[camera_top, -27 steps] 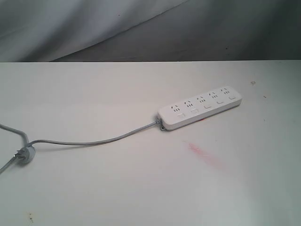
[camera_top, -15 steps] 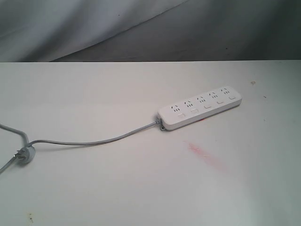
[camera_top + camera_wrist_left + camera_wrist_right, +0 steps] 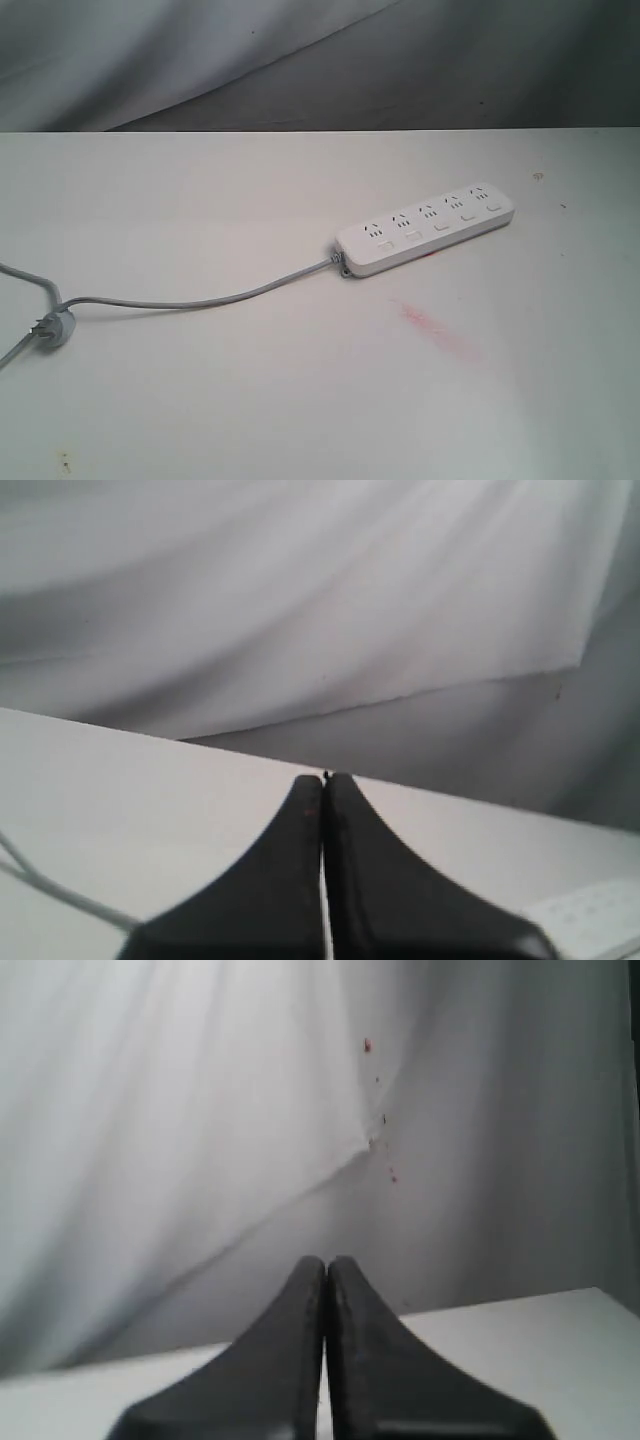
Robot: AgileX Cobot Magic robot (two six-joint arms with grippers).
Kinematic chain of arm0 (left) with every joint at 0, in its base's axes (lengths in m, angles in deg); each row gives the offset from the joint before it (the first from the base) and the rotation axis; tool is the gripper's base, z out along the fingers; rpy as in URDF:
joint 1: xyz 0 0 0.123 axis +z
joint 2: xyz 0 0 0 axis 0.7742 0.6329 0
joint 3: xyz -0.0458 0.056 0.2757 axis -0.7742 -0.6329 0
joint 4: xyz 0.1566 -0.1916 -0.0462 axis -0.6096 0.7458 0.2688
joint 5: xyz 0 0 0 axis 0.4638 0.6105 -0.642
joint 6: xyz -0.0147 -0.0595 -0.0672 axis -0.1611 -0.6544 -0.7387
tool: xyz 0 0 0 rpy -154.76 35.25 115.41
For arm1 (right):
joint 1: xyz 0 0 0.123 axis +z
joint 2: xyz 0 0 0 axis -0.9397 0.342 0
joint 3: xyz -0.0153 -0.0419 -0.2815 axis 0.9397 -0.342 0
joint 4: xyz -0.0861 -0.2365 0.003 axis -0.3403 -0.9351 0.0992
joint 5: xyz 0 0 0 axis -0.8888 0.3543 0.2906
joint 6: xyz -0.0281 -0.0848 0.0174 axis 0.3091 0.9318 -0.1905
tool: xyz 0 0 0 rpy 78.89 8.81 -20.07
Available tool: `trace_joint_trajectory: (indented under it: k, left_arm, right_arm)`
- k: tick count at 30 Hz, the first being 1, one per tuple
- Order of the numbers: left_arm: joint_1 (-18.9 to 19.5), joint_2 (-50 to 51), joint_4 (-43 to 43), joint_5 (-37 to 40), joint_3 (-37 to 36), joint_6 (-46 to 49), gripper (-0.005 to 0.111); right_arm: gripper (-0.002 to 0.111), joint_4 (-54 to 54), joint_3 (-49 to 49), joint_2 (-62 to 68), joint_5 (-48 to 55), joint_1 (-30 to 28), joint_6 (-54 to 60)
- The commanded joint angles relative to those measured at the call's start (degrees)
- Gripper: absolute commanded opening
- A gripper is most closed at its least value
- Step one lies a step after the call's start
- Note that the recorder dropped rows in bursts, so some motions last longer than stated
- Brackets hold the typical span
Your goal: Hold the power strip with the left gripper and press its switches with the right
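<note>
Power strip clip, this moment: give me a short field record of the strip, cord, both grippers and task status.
power strip: flat on the table, untouched
switches: five in a row, none being pressed
cord: grey, runs to the plug at exterior view's left
left gripper: shut, empty
right gripper: shut, empty
task status: not begun; neither arm in exterior view

left hand (image 3: 323, 780) closed, right hand (image 3: 326, 1262) closed

white pwr strip (image 3: 427, 230) flat, right of ctr; switches (image 3: 440, 227) on near edge
</note>
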Motion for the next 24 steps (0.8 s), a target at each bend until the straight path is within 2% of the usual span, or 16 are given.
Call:
trace_joint_trajectory:
  k: [1, 5, 11, 18, 22, 24]
  left_arm:
    - [0.2, -0.3, 10.9, 0.3, -0.3, -6.7, 0.000]
    - [0.2, -0.3, 15.8, 11.4, 4.7, -6.8, 0.000]
    - [0.2, 4.5, 20.6, 18.4, 13.0, -1.8, 0.000]
    - [-0.2, 22.7, 24.0, 28.0, 27.4, 16.0, 0.000]
    - [-3.1, 34.6, 24.2, 30.2, 36.2, 21.6, 0.000]
    - [-4.2, 43.7, 24.4, 34.0, 42.8, 25.9, 0.000]
  right_arm:
    - [0.000, 14.3, 1.3, -0.2, -1.6, -0.3, -8.4]
    - [0.000, 14.2, 9.0, -0.2, 9.1, -0.3, -8.8]
    - [0.000, 14.1, 21.2, 8.2, 22.6, -0.3, -5.8]
    - [0.000, 14.2, 33.7, 22.6, 29.8, 2.2, 1.3]
    - [0.000, 13.7, 39.3, 30.7, 33.6, 4.0, 6.0]
    - [0.000, 13.4, 42.9, 37.5, 36.5, 4.3, 8.4]
